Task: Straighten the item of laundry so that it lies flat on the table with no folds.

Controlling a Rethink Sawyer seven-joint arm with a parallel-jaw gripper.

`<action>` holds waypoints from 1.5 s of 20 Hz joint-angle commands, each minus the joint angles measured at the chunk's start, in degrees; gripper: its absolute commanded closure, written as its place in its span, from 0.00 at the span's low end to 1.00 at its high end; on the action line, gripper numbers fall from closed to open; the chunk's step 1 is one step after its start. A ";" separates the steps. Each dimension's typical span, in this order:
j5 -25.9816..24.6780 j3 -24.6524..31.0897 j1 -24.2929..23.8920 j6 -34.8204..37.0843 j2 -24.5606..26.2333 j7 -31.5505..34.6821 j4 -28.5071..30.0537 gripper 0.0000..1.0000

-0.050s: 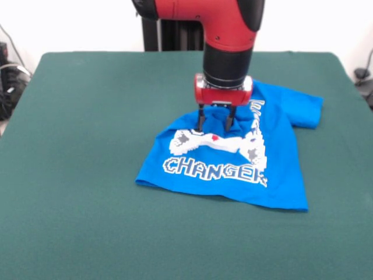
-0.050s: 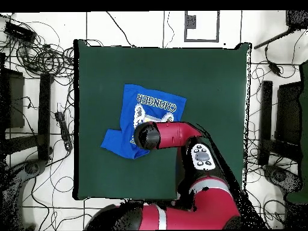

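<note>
Nearest us, the shirt [image 1: 233, 160] lies on the table [image 1: 87, 175], and we place everything else by it. Our gripper [image 1: 215, 123] stands upright over the shirt's middle, its two fingers [image 1: 200, 119] parted, tips down at the cloth by the white controller print, with no fabric pinched between them. Around them the shirt is rumpled: one side is folded over so the lettering doubles back, "CHANGER" reads along the near hem, and one sleeve sticks out flat at the far corner.

We are seeing blue T-shirt [image 1: 233, 169] lying rumpled, partly folded over, "CHANGER" showing, on green table [image 1: 87, 146].
</note>
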 commanded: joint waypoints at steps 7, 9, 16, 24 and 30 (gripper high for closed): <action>-2.35 4.93 1.69 -5.88 1.53 3.88 5.52 1.00; -2.99 4.99 1.48 -8.33 1.53 4.10 5.61 1.00; -1.52 5.26 1.51 -1.47 1.64 2.21 4.94 1.00; -1.47 7.30 -0.10 -1.47 1.88 0.68 5.12 1.00; -1.99 10.12 -2.98 -0.61 0.77 -1.87 6.98 1.00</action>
